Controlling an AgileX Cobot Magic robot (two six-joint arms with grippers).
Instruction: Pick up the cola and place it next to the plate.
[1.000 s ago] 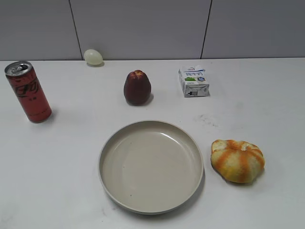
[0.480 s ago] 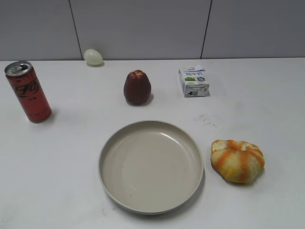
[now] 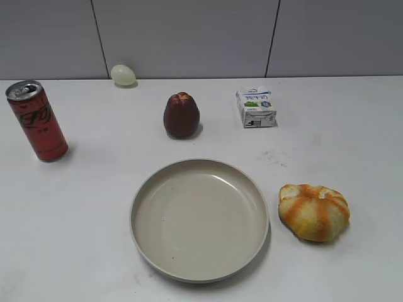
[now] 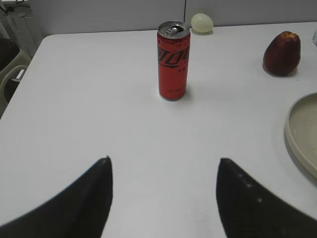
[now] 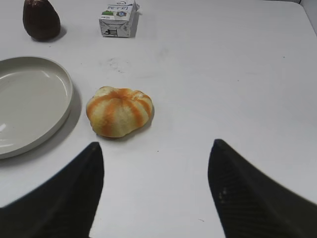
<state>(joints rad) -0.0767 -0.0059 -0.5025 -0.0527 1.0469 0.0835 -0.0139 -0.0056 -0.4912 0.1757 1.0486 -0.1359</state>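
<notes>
**Left wrist view: spread end effector facing an upright cola, approach not yet begun**

Left wrist view shows the left end effector (image 4: 163, 191) with its two dark fingers spread wide and nothing between them, hovering above bare bench (image 4: 89, 99). The cola (image 4: 174, 60) stands upright straight ahead, well apart from the fingers, with a pale egg-shaped object (image 4: 202, 23) just behind it and a dark red fruit (image 4: 282, 53) off to the right. The right end effector (image 5: 156, 191) is likewise spread and empty, with an orange-striped bun (image 5: 119, 111) near it.

Likely failure modes, as judged from this layout: the can is tall, slim and smooth, so an off-centre approach or one finger touching first could tip it and send it rolling; a pinch too near the silver top could let it swing or slip. At release, the plate (image 3: 140, 189) has a raised rim, and a can set down touching it may lean or topple. The free ground left of the plate looks the safest target, since the bun crowds the right side and the fruit and a small milk carton (image 3: 255, 107) lie beyond.

The bench is white, matte and flat, with faint scuff marks; a grey panelled wall (image 3: 189, 38) closes the far edge.
</notes>
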